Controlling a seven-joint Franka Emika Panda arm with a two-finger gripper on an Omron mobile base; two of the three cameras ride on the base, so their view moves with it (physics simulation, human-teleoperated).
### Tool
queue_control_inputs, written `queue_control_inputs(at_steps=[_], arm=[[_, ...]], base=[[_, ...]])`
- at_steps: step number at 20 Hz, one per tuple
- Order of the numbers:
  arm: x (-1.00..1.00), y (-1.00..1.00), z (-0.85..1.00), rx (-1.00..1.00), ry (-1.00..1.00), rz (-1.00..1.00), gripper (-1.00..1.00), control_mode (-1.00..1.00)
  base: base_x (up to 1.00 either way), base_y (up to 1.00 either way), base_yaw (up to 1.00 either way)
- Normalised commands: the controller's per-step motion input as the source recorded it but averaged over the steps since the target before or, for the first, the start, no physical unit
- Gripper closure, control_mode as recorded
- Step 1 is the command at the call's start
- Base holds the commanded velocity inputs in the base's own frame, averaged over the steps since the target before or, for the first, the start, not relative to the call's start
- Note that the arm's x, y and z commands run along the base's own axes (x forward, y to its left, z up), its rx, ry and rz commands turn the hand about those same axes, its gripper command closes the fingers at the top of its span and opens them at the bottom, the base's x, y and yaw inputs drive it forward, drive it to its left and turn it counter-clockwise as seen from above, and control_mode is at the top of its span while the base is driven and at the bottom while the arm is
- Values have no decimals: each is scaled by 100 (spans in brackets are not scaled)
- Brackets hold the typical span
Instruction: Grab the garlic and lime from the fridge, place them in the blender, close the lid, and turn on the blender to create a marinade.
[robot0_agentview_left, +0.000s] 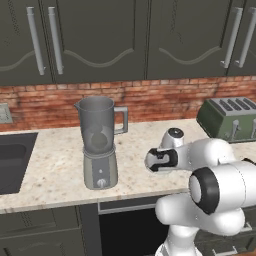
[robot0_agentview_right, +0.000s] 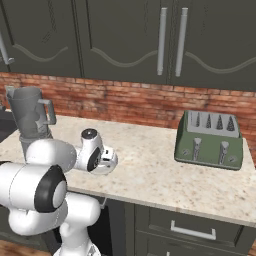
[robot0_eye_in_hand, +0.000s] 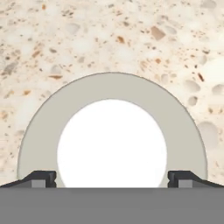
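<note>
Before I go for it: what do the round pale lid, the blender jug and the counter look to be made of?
Round pale grey-white lid: probably matte plastic, flat even colour without glints. See-through smoky grey blender jug: clear tinted plastic or glass, since a shape inside shows through; I cannot tell which. Speckled beige countertop: looks like polished granite-style stone, with brown and grey flecks.

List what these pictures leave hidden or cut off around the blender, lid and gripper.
- Lid, hand view: near part hidden behind the gripper.
- Gripper, open: in both base views the arm's own body hides the fingers.
- Blender, left base view: smoky jug blurs what lies inside.
- Blender, right base view: base hidden behind the arm.
</note>
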Motion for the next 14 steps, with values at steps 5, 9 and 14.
queue_control_inputs(at_steps=[5, 9, 14], arm=[[-17, -5, 97, 0, 0, 0, 100, -100], [-25, -1, 100, 2, 0, 0, 100, -100], [-37, 0, 91, 1, 0, 0, 100, -100]], base=[[0, 0, 0], [0, 0, 0], [0, 0, 0]])
